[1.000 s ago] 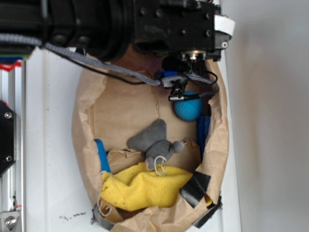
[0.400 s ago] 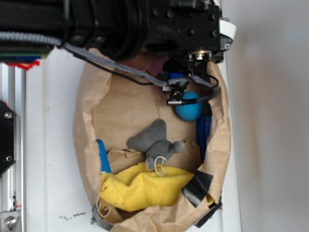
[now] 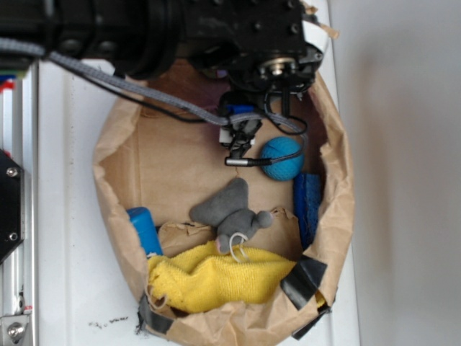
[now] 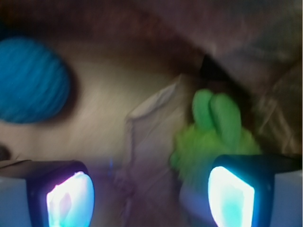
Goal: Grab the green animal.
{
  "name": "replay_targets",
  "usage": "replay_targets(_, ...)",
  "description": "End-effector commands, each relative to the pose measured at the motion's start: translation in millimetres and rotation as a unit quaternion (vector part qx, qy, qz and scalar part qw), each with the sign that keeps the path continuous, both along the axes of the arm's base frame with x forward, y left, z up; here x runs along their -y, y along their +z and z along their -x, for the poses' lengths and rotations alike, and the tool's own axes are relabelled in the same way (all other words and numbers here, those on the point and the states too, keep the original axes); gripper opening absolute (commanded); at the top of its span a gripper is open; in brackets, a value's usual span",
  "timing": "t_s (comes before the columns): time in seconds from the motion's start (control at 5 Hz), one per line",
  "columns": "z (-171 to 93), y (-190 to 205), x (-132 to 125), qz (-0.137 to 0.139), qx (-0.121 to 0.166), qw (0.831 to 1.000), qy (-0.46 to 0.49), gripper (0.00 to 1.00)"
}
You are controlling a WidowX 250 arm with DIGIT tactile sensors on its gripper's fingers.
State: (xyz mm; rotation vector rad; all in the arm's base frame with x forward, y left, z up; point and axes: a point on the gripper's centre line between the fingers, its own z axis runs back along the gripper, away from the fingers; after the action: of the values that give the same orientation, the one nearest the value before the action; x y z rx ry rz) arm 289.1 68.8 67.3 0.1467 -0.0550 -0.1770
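The green animal (image 4: 215, 135), a fuzzy lime-green plush with two long ears, lies on the brown paper in the wrist view, just above and partly behind my right fingertip (image 4: 232, 196). My gripper (image 4: 149, 198) is open, its jaws wide apart with only crumpled paper between them. In the exterior view the arm's black body covers the top of the paper bag (image 3: 119, 155), and the green animal is hidden under it.
A blue ball (image 3: 282, 157) (image 4: 31, 80) lies right of the wrist. A grey plush mouse (image 3: 232, 213) sits mid-bag above a yellow cloth (image 3: 212, 281). A blue cylinder (image 3: 144, 229) and a blue block (image 3: 308, 205) lean at the bag's walls.
The arm has shifted left and slightly down inside the bag. The bag's walls have been pushed outward, and the blue cylinder at the left now shows more.
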Motion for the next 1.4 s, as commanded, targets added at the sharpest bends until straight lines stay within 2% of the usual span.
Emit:
replay_targets(0.0, -6.7, 14.9, -6.4, -0.013, 0.032, 0.999, 0.003, 1.0)
replay_targets(0.4, -24.7, 14.7, -34.1, -0.03, 0.044, 0.997, 0.049, 1.0)
replay_targets(0.6, -28.1, 16.7, -39.5, -0.035, 0.048, 0.997, 0.057, 1.0)
replay_targets(1.2, -27.4, 15.1, -42.9, -0.022, 0.036, 0.998, 0.051, 1.0)
